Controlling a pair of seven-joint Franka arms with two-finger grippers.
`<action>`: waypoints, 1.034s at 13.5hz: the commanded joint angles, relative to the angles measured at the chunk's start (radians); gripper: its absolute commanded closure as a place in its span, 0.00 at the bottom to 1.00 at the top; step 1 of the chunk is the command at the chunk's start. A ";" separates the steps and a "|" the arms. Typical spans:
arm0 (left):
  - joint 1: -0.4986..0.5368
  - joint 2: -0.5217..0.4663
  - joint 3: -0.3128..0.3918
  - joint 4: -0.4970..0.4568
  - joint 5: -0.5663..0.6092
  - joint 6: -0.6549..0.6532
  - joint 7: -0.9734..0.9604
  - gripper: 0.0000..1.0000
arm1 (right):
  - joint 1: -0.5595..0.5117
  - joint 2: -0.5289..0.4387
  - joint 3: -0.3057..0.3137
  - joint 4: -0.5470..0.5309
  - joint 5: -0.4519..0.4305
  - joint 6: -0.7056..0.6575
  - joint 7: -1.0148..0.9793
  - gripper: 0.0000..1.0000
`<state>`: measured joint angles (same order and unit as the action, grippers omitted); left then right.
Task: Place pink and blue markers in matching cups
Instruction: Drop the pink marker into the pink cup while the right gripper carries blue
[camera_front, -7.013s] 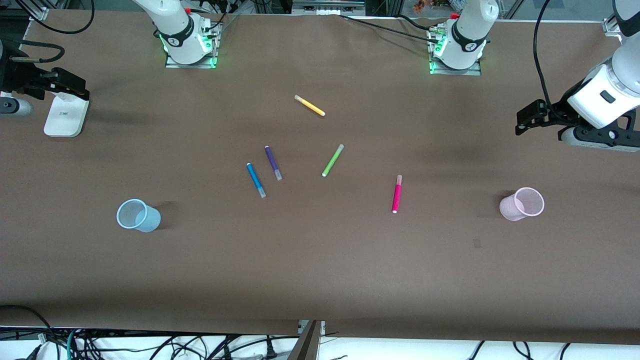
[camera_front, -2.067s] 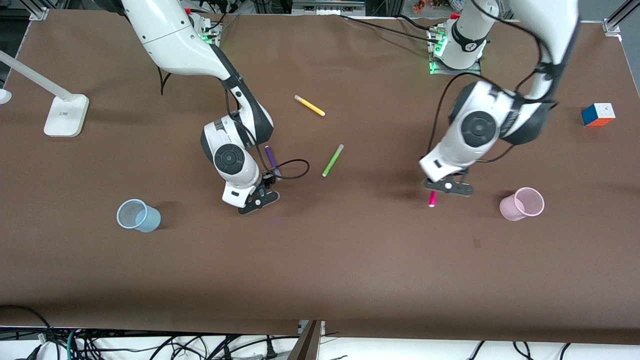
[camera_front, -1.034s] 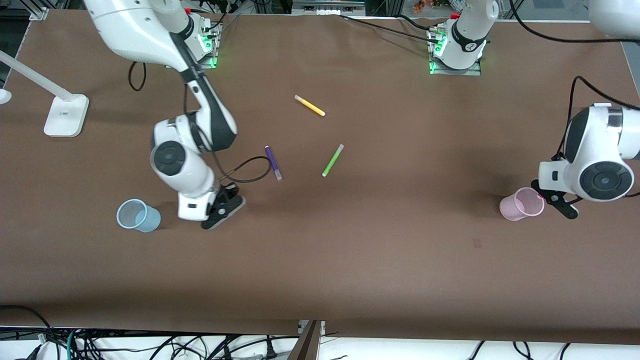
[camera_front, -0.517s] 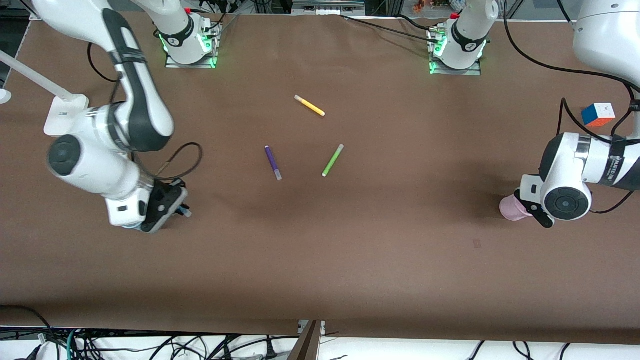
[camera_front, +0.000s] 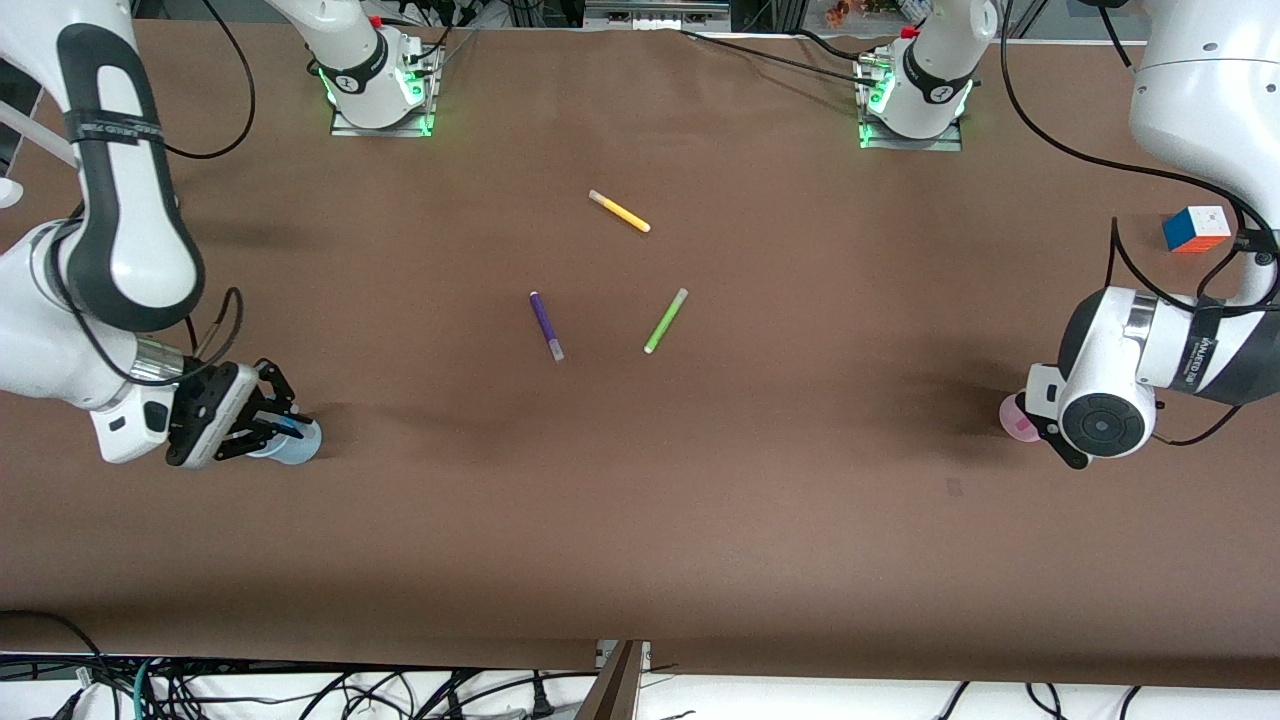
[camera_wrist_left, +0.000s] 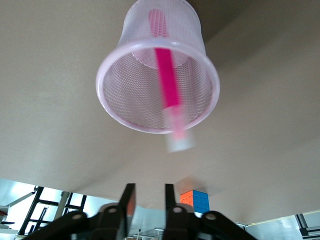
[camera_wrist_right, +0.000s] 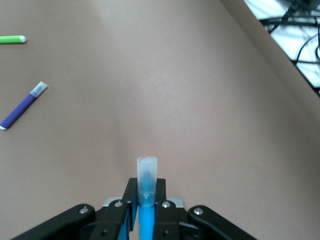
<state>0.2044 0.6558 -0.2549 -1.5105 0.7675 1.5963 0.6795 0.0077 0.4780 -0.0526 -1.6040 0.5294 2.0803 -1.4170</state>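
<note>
The right gripper (camera_wrist_right: 147, 210) has its two fingers (camera_wrist_right: 131, 200) pinched on the blue marker (camera_wrist_right: 147, 192), a bright blue barrel whose pale, see-through cap juts out past the fingertips. In the front view this gripper (camera_front: 262, 420) hangs over the light blue cup (camera_front: 292, 445), a small translucent cup standing near the right arm's end of the table, at about nine o'clock from the table's middle; the marker shows there only as a short blue streak (camera_front: 285, 432) at the cup's mouth.

The left gripper (camera_wrist_left: 148, 196) has let go: its fingers (camera_wrist_left: 170, 197) stand a narrow gap apart with nothing between them. Straight ahead of them the pink marker (camera_wrist_left: 165, 80) is partly inside the light pink cup (camera_wrist_left: 111, 65), its magenta barrel running down into the cup and its pale pink cap blurred just outside the rolled rim. The cup is translucent, with a fine mesh-like texture on its wall. In the front view only a sliver of that cup (camera_front: 1012, 418) peeks out from under the left gripper (camera_front: 1045, 425), near the left arm's end of the table, at about three o'clock from the middle.

Around the table's middle lie a purple marker (camera_front: 546, 325), a lime green marker (camera_front: 665, 320) beside it, and a yellow marker (camera_front: 619, 211) at twelve o'clock from them, farther from the front camera. A colour cube (camera_front: 1196, 228) sits at about one o'clock from the pink cup.
</note>
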 joint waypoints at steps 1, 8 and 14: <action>-0.019 -0.001 -0.012 0.062 0.006 -0.041 0.011 0.00 | -0.047 0.030 0.017 0.019 0.105 -0.019 -0.155 1.00; -0.022 -0.189 -0.043 0.148 -0.375 -0.058 -0.268 0.00 | -0.115 0.076 0.017 0.021 0.207 -0.055 -0.358 1.00; -0.014 -0.390 -0.049 0.133 -0.696 -0.111 -0.607 0.00 | -0.169 0.119 0.017 0.021 0.274 -0.104 -0.474 1.00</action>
<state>0.1787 0.3442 -0.2998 -1.3558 0.1446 1.5217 0.1261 -0.1315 0.5861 -0.0507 -1.5975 0.7697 2.0108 -1.8529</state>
